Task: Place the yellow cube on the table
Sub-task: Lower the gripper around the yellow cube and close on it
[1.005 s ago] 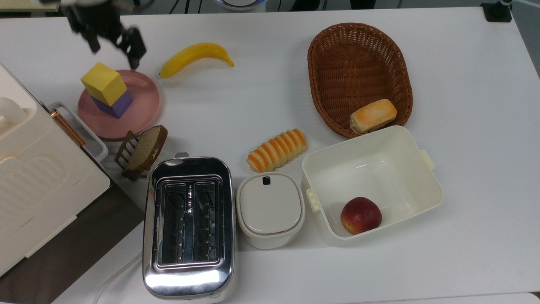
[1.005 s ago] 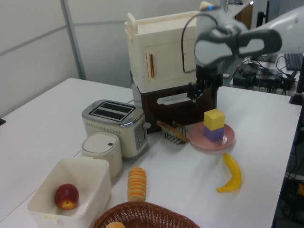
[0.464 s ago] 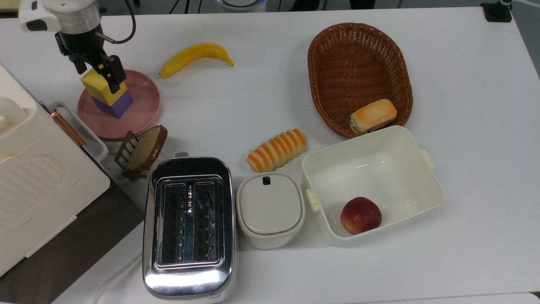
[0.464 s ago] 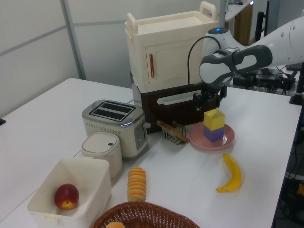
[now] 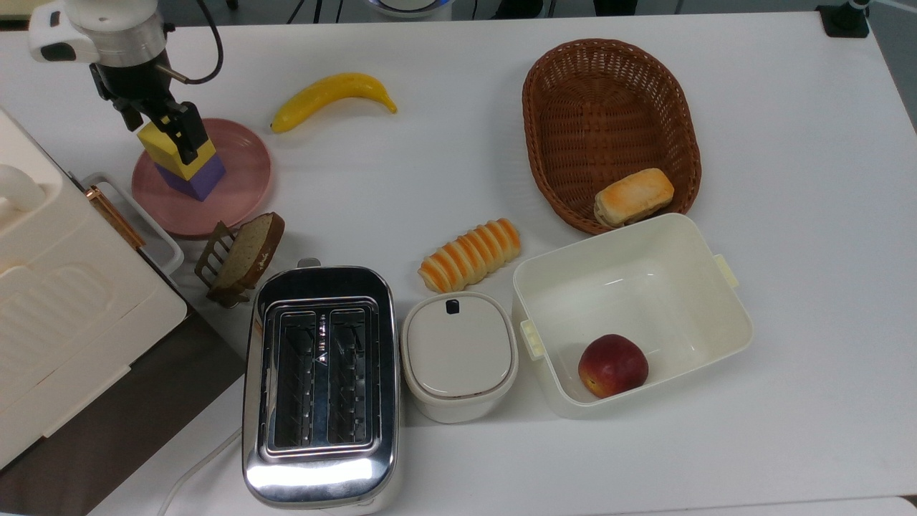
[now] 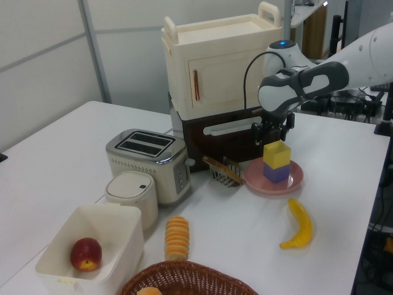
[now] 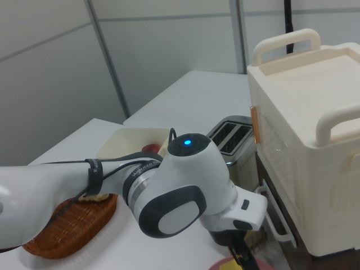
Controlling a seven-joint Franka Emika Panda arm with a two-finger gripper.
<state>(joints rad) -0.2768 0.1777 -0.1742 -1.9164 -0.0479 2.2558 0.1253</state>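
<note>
Descending from a second ago, the hand (image 5: 169,130) now straddles the yellow cube (image 5: 175,149), which sits atop the purple cube (image 5: 198,175) at ten o'clock. Its fingers seem spread, perhaps touching. Lifting it to the counter (image 5: 444,158) remains.

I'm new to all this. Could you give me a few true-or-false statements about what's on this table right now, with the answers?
1. The yellow cube sits on top of a purple cube. True.
2. Both cubes stand on the bare table. False: they are stacked on a pink plate.
3. The gripper is down at the yellow cube, with one of its fingers across the cube's top face in the top view. True.
4. The banana lies in the basket. False: it lies on the table; the basket holds a bread roll.
5. The white bin holds a red apple. True.
</note>
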